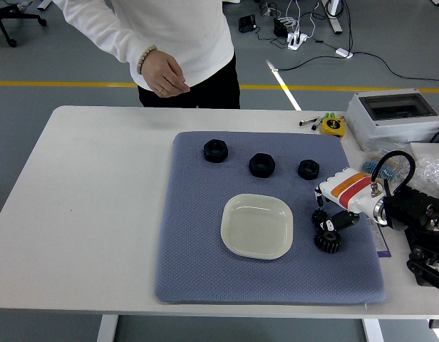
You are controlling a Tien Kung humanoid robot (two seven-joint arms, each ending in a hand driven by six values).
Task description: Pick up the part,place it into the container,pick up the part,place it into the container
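A blue-grey mat [198,242] lies on the white table. On it stands a white square container [256,225], empty. Three black nuts lie at the mat's far side: one on the left [215,150], one in the middle [261,164], one on the right [308,169]. Two black gears lie right of the container: a small one [320,216] and a larger one [328,241]. My right hand [332,219], white with an orange stripe, comes in from the right and sits low over the small gear, partly hiding it. The left arm is out of view.
A person in a white top stands at the far side, one hand [166,75] raised in front of the body above the table's far edge. A grey box [390,114], a yellow tape measure [333,126] and clear plastic bags [426,167] sit at the right.
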